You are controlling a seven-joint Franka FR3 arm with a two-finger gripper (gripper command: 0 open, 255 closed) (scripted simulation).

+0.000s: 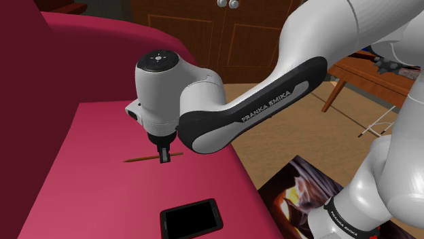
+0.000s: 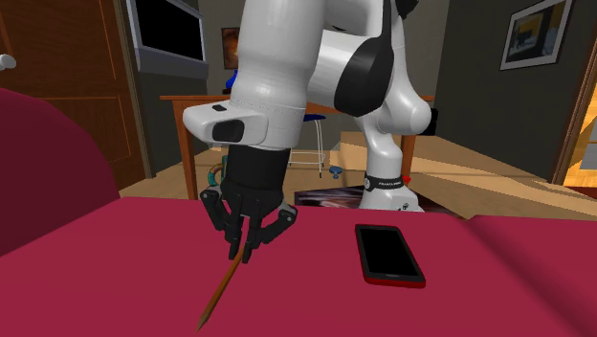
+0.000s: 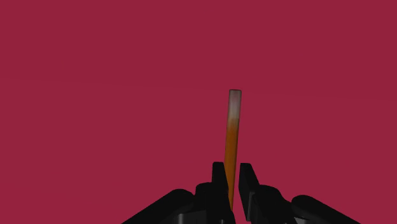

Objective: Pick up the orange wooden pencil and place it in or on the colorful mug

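Observation:
A thin orange pencil (image 1: 139, 159) lies nearly flat along the red sofa seat (image 1: 81, 190). My black gripper (image 1: 164, 160) points straight down and is shut on the pencil close to one end. In the second exterior view the fingers pinch the pencil (image 2: 218, 297) at its upper end, and its other end slants down towards the camera, against the cushion. In the wrist view the pencil (image 3: 232, 127) runs out from between my gripper (image 3: 232, 184), its far end pale. I cannot tell whether it is lifted off the seat.
A black phone with a red edge (image 1: 191, 218) lies on the seat near the front edge, beside the gripper (image 2: 387, 254). The sofa back (image 1: 27, 81) rises along the shoulder view's left. A glossy printed sheet (image 1: 299, 193) lies on the floor by my stand.

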